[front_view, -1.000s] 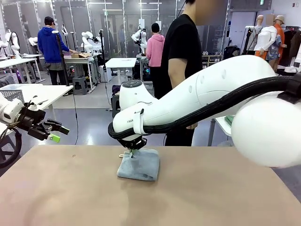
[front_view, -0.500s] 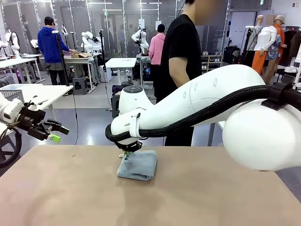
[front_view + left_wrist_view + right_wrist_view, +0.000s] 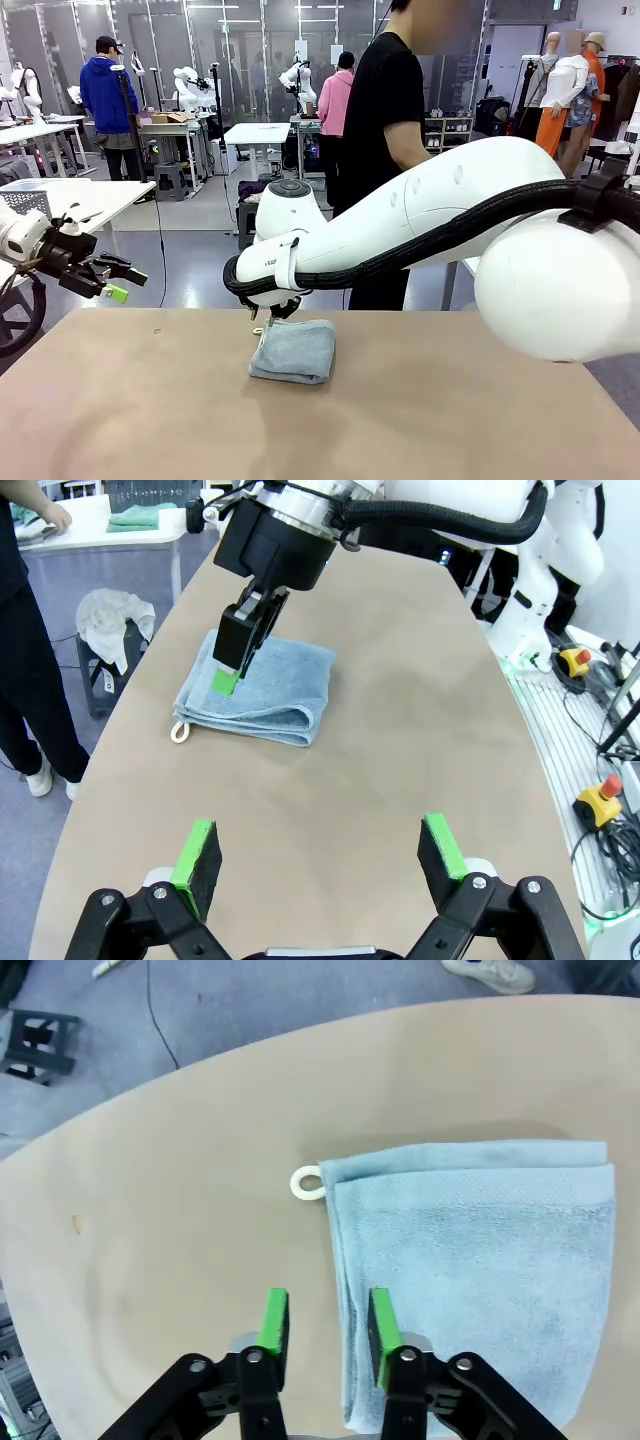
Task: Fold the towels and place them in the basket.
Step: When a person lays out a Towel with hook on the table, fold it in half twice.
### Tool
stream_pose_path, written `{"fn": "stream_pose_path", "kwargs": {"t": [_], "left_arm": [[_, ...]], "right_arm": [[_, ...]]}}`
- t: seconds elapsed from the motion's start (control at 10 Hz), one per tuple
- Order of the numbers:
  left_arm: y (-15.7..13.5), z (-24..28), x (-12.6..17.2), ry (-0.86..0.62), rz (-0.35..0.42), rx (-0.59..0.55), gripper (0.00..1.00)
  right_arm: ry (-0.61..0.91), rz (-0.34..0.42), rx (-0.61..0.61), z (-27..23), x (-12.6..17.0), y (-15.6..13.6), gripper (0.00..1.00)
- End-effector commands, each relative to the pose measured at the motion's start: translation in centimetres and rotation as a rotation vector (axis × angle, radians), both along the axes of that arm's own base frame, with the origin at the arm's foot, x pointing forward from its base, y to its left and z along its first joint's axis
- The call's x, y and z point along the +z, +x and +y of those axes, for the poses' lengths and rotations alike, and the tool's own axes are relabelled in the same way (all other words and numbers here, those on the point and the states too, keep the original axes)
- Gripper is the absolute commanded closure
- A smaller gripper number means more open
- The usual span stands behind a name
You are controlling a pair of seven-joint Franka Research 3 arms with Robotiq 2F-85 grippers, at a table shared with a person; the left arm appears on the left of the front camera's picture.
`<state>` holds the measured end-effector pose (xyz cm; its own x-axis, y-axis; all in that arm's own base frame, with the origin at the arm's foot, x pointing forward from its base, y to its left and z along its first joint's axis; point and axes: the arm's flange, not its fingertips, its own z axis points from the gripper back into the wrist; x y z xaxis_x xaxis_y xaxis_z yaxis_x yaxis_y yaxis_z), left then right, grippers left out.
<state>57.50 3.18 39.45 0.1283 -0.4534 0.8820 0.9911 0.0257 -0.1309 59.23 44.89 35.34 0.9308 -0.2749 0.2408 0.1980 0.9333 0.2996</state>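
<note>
Folded grey-blue towel (image 3: 293, 352) is laid flat on the desk (image 3: 450, 420), toward the far edge, with a white loop (image 3: 305, 1184) poking out at one corner. Right pincer (image 3: 328, 1310) is held just above the loop-side edge, jaws parted only slightly, nothing gripped. Left pincer (image 3: 320, 845) is spread wide and empty, well off to the side.

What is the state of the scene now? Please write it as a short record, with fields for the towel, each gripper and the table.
towel: pale blue, folded, lying flat, white loop at one corner
table: tan top, carries the towel
right gripper: over the towel's edge near the loop, jaws slightly apart, holding nothing
left gripper: wide open, empty, well apart from the towel
</note>
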Motion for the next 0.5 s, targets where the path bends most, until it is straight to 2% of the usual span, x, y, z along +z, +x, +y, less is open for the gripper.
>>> {"fn": "stream_pose_path", "kwargs": {"t": [0.0, 0.1, 0.3, 0.4], "left_arm": [[0.0, -0.1, 0.3, 0.005, -0.01, 0.003, 0.0], [0.0, -0.1, 0.3, 0.005, -0.01, 0.003, 0.0], [0.0, -0.1, 0.3, 0.005, -0.01, 0.003, 0.0], [0.0, -0.1, 0.3, 0.005, -0.01, 0.003, 0.0]], "right_arm": [[-0.034, 0.036, 0.05, -4.1, 1.1, -2.3, 0.16], [-0.059, 0.056, 0.114, -6.9, 1.8, -3.2, 0.38], [-0.065, 0.11, 0.204, -11.3, 2.5, -4.2, 0.38], [-0.058, 0.106, 0.217, -12.8, 2.4, -4.4, 0.38]]}}
